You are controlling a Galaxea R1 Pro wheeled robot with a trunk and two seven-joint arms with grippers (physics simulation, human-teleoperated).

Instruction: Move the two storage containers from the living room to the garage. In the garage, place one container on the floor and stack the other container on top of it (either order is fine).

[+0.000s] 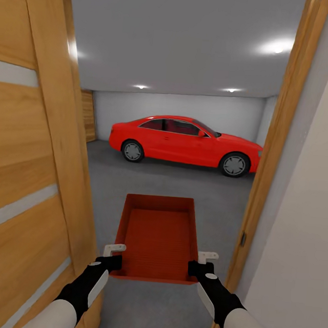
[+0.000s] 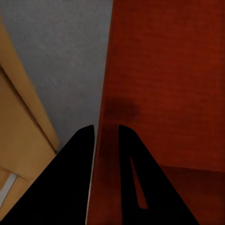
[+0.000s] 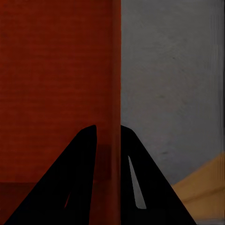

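I hold one orange-red storage container point(image 1: 158, 234) level in front of me, above the grey garage floor point(image 1: 219, 207), inside a wood-framed doorway. My left gripper point(image 1: 114, 256) is shut on the bin's left wall near its near corner. My right gripper point(image 1: 200, 263) is shut on the right wall at the matching spot. In the left wrist view the black fingers point(image 2: 77, 159) straddle the container wall point(image 2: 107, 117). The right wrist view shows black fingers point(image 3: 79, 159) pinching the other container wall point(image 3: 116, 93). The bin is empty, with a ribbed bottom.
An open orange-wood door point(image 1: 26, 174) with narrow glass slits stands close on my left. The door frame post point(image 1: 278, 142) and a white wall point(image 1: 307, 218) are close on my right. A red car point(image 1: 185, 143) is parked across the far side of the garage.
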